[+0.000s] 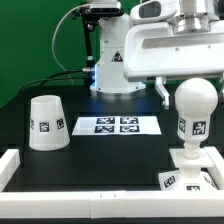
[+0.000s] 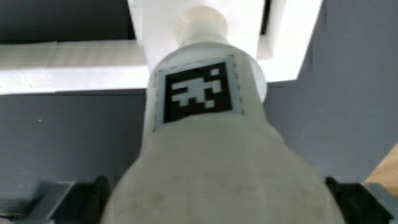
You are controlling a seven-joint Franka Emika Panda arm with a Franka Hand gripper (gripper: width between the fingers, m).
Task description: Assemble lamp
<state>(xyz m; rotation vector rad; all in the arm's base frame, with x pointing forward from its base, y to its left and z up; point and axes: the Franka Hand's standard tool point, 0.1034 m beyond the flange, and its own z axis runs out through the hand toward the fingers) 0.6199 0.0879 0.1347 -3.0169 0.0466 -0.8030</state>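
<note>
Bulb [image 1: 193,100] is standing upright on the base [image 1: 190,172] at the exterior view's right, near the front edge of the table [image 1: 100,160], ball uppermost, its tagged neck running down to the top of the base block. Its screw thread is showing above the socket; judging it as at the socket's mouth, not yet screwed in. Shade [image 1: 45,122] is resting on its wide end on the table, well apart at the exterior view's left and not yet fitted. So, as a judgement: bulb-to-base is under way, and the shade step is all to come. Marker board [image 1: 115,125] is lying flat between the two groups, nearer the back. From the wrist view, the gripper [image 2: 210,196] is sitting over the bulb from above, looking straight down its length; the dark fingers [image 2: 63,197] are flanking the bulb's widest part, one each side, close against it. Whether they are pressing on it or merely standing beside it, I cannot tell, since the bulb's swell is hiding the contact lines. The arm [image 1: 170,45] is hanging directly above the bulb, filling the upper corner.
</note>
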